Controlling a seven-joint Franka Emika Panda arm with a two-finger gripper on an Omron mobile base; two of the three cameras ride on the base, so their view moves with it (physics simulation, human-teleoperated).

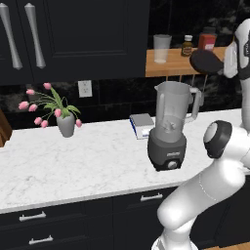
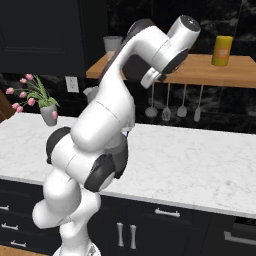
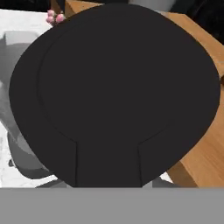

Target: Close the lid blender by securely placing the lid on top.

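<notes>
The gripper is carrying the lid (image 1: 207, 61), black disc tipped on edge, up high and to the right of the blender (image 1: 171, 126), level with the wooden shelf (image 1: 176, 66). In the hand view the lid (image 3: 116, 92) looms large, tab toward the camera. The jar's mouth is open and the blender stands on the marble bench (image 1: 73, 161): lid in hand, but the carry across, the levelling and the seating are all left to do.

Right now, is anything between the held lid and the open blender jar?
No. In the left base view, the lid hangs up right of the blender; only dark backsplash lies between.
</notes>
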